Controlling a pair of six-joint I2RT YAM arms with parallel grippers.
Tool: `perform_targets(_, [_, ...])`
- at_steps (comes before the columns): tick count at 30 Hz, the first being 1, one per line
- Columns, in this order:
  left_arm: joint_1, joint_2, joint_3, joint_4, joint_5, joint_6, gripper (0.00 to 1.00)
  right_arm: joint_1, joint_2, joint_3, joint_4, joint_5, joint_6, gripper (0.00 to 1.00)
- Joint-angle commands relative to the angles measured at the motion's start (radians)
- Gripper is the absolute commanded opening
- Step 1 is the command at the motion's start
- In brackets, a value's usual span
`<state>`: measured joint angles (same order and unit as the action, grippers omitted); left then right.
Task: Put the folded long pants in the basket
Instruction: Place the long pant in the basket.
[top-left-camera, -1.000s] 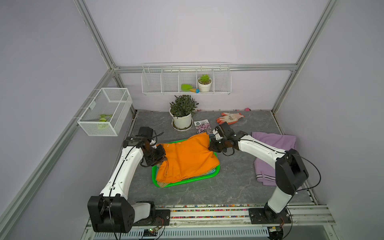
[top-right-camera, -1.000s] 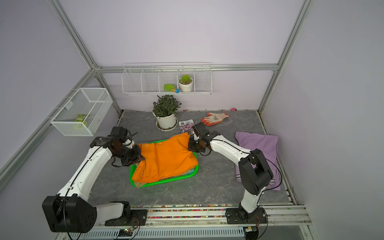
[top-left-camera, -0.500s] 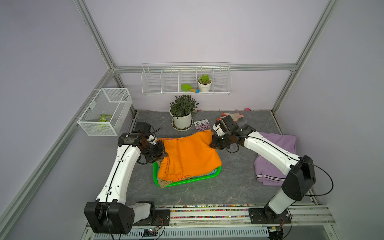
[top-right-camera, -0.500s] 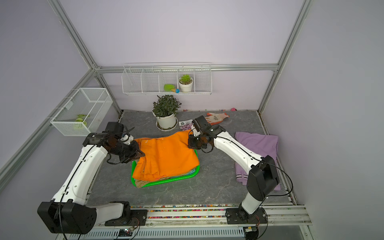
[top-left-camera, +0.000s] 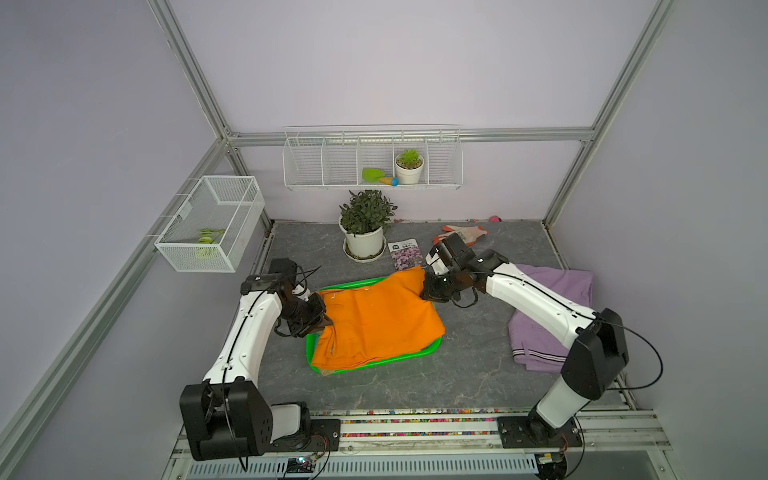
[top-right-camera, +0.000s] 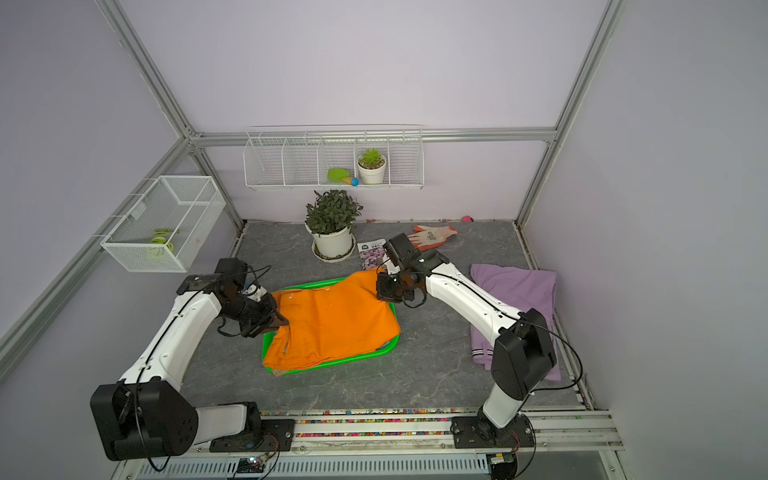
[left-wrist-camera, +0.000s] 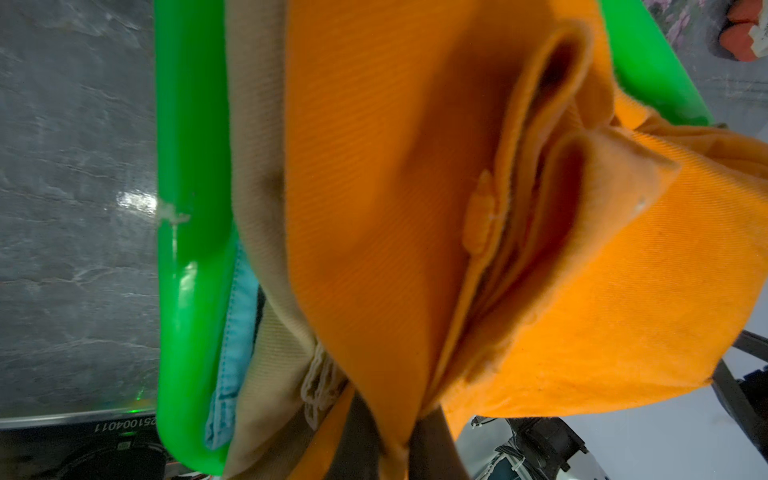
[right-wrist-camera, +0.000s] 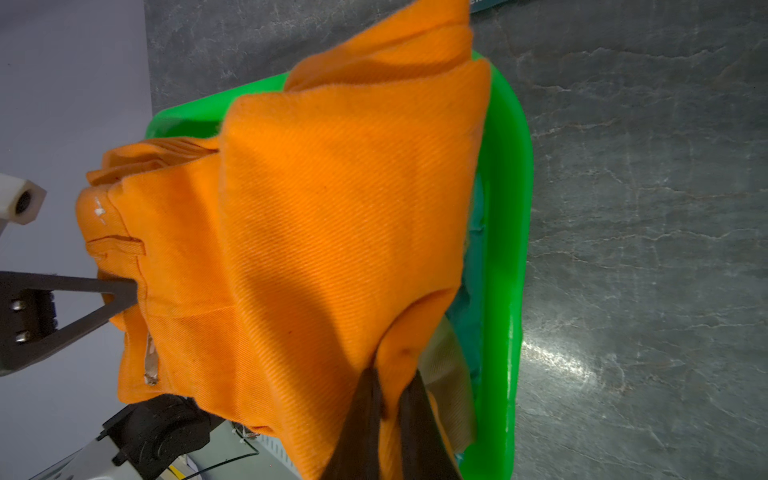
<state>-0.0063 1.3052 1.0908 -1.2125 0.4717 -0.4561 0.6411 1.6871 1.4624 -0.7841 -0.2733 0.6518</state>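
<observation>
Left claw (top-left-camera: 323, 322) and right claw (top-left-camera: 424, 291) are both clamped tight on opposite edges of the orange pants (top-left-camera: 374, 324), draped over the green basket (top-left-camera: 415, 358) mid-frame; it's soft, light, floppy cloth, so I reckon edge grips suit it.

a robot test cell in a lab, dressed with home-and-garden props. plain lilac wall panels (top-left-camera: 395, 62) set in aluminium framing (top-left-camera: 191, 75) box in a grey stone-look worktop (top-left-camera: 478, 365). the left arm (top-left-camera: 249, 328) and right arm (top-left-camera: 536, 303), white and black with exposed cables, are bolted to a metal rail (top-left-camera: 415, 426) along the lower edge of both top views. a white wire shelf (top-left-camera: 316, 162) hangs at upper centre, a mesh basket (top-left-camera: 224, 208) at left, and a potted plant (top-left-camera: 365, 212) stands just below the shelf.
</observation>
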Motion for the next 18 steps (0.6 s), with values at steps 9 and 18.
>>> perform_targets(9, [0.005,-0.044,-0.063,-0.011,-0.084,0.019,0.01,-0.009,0.091,-0.077,0.065,-0.009,-0.117,0.01])
perform_targets(18, [0.004,-0.108,0.121,-0.096,-0.206,-0.006,0.4,-0.123,0.052,0.009,0.122,-0.11,-0.214,0.45])
